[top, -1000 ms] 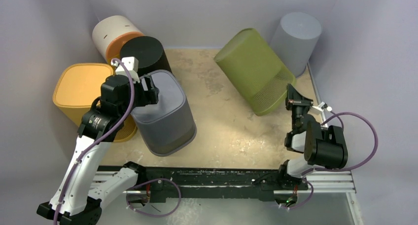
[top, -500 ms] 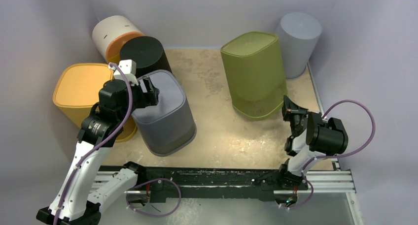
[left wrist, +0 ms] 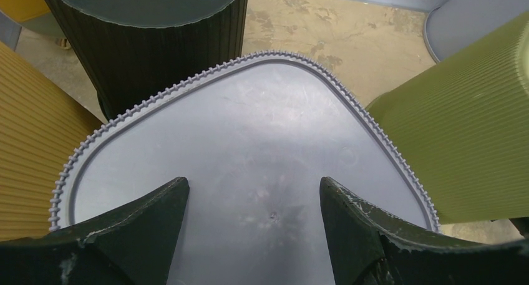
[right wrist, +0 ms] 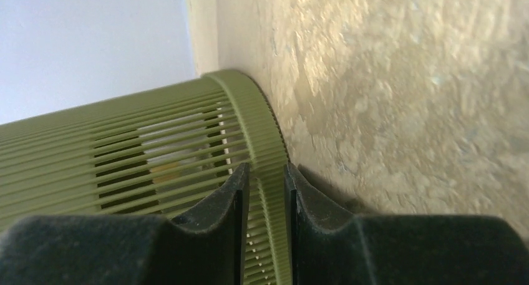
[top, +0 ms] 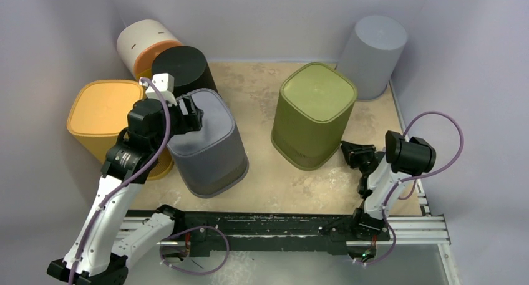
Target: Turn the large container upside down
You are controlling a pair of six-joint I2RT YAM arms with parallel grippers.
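Overhead and wrist views, task nearly complete. The green container (top: 315, 107), which I take to be the large one, stands at the centre right of the counter (top: 262, 91) with its closed base facing up and its ribbed, slotted rim down against the surface; the right wrist view shows that rim meeting the counter. I judge the turn itself done. The right pincer (right wrist: 267, 169) sits low at the near right of the rim, one finger on each side of the rim band with hardly any gap, and I cannot tell whether it pinches the band or only brackets it. What I judge is left is to let the rim go and draw the right arm clear without nudging the container. The left pincer (left wrist: 252, 184) is spread wide above the upturned base of the grey-blue container (top: 209, 154) and holds nothing. A yellow container (top: 100, 110), a black one (top: 181, 63), a white and orange one (top: 140, 42) and a grey cylinder (top: 374, 45) stand around the edges. No brand, label or lettering is readable on anything; the white container shows only short dark dashes.
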